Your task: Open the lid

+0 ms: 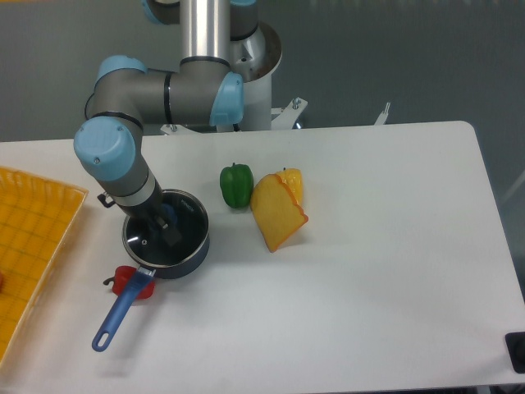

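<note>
The two-finger gripper (166,226) of the grey-and-blue arm reaches down onto the round glass lid (160,238) with its blue knob, which sits on the small dark-blue saucepan (187,256) at the white table's (369,271) left; whether the jaws pinch the knob cannot be told. A green pepper (236,185) and yellow cheese wedge (277,212) lie nearby.
</note>
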